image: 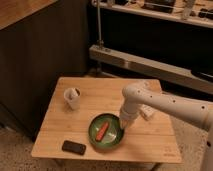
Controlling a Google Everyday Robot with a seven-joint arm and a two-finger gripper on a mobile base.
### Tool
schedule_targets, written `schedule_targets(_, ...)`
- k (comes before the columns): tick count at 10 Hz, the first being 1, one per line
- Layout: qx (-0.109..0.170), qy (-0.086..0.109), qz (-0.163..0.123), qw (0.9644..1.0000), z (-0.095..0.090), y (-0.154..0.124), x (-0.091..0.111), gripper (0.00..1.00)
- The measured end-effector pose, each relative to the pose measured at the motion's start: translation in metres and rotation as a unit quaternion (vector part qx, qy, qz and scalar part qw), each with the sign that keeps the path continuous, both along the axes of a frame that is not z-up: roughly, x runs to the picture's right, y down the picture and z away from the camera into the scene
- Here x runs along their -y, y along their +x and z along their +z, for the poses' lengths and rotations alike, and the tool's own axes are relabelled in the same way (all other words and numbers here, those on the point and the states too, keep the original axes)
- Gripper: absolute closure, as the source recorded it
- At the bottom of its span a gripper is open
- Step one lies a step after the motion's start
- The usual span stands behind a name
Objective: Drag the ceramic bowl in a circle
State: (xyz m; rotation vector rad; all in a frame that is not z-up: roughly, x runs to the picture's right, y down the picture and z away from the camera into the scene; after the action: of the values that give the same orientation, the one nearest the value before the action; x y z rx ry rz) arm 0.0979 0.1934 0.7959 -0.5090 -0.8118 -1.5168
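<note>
- Green glazed ceramic bowl [93, 134] rests flat on the wooden counter [52, 135], in the front-centre area, nearer the front edge than the back.
- An orange-red elongated item [102, 131], possibly a carrot, lies inside the bowl, roughly across its middle.
- The gripper [122, 127] is lowered at the right-hand rim of the bowl, at the end of the white arm [165, 102] that reaches in from the right side of the view.
- Gripper state: closed narrow. Judging by its placement, it appears to pinch the rim wall; the contact itself is too small to confirm.
- A small white mug [73, 98] stands behind and to the left of the bowl, clearly apart from it.
- A flat black item [74, 147], possibly a phone, lies near the front edge, just left of the bowl and not touching it.
- Status, completed: approach and rim engagement appear done, so the task is judged to be in the dragging phase.
- Status, undetermined: the portion of the circle covered cannot be read from a single view.
- Status, remaining: finish the loop and release the rim.
- Caution: a leftward arc brings the bowl close to the black item and the mug.
</note>
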Motion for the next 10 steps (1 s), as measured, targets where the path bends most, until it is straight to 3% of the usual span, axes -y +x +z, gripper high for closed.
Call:
schedule_targets(4, 0.002, -0.009, -0.005, 0.9999, 0.031, -0.008, 0.038, 0.85)
schedule_targets(6, 0.000, -0.012, 0.000, 0.9999, 0.045, 0.007, 0.049, 0.85)
schedule_targets(8, -0.001, -0.015, 0.003, 0.9999, 0.044, 0.034, 0.040, 0.85)
schedule_targets(10, 0.000, -0.014, 0.006, 0.9999, 0.026, 0.051, 0.023, 0.85)
